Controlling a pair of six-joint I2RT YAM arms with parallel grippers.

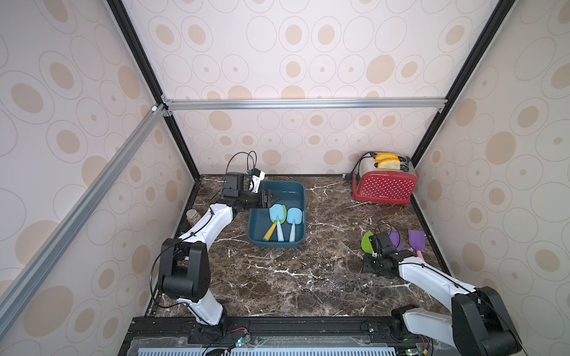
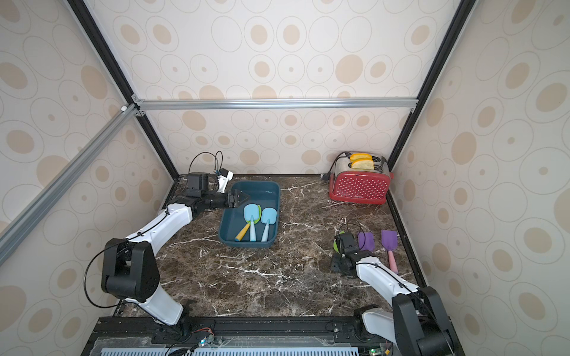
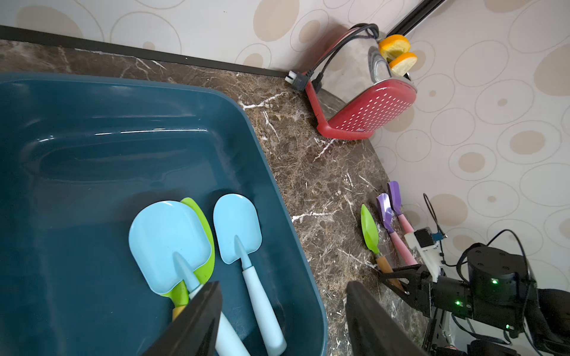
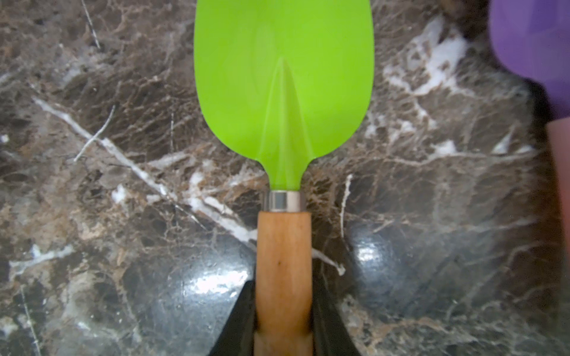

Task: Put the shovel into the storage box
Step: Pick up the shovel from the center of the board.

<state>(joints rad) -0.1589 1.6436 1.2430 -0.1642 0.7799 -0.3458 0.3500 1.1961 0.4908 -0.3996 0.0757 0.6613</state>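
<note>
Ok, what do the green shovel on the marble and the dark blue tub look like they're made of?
Green-bladed shovel: smooth blade, probably plastic, moulded ridge; orange-brown handle looks wooden, faint grain; shiny ring, likely metal. Dark teal rectangular tub: glossy moulded plastic, streaky light reflections.

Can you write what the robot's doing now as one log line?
right gripper: shut on green shovel handle | left gripper: open, empty, over storage box | in box: three shovels

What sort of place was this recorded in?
Probably a mock-kitchen robot test booth, not a real home: wallpapered panels hung on a bare metal frame, a marble-look tabletop, and a toaster.
</note>
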